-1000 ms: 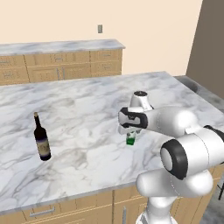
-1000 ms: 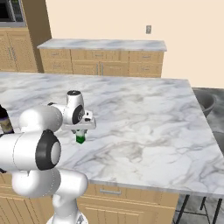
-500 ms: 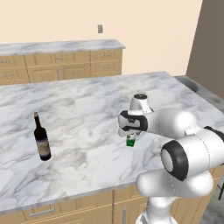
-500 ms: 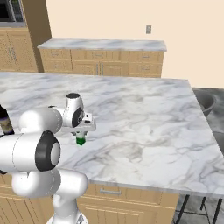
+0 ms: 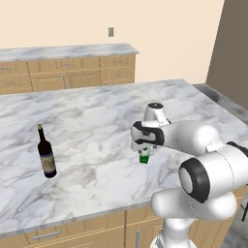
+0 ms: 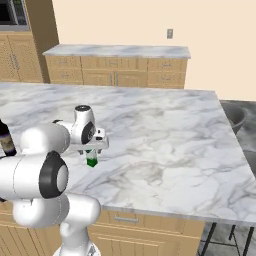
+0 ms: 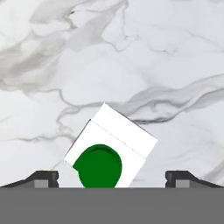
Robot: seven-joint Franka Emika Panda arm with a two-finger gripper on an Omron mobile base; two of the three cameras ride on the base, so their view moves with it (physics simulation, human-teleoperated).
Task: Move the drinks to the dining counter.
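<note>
In the left base view the carton [image 5: 144, 156] is standing on the counter [image 5: 97, 121] under the pincer [image 5: 143, 151], well apart from the bottle [image 5: 46, 156]; a crooked lift could be knocking it over. In the right base view the carton [image 6: 92, 160] is sitting close below the hand. In the hand view the fingertips [image 7: 42, 178] are standing apart, clear of the carton [image 7: 109, 151], which is lying skewed between them, so a sideways drift could be clipping its corner.

White marble veined with grey on the dining counter [image 5: 97, 131], over light wood cabinets [image 5: 63, 232]. Green and white on the carton [image 7: 107, 151]. Dark glass, pale label on the wine bottle [image 5: 46, 154].
</note>
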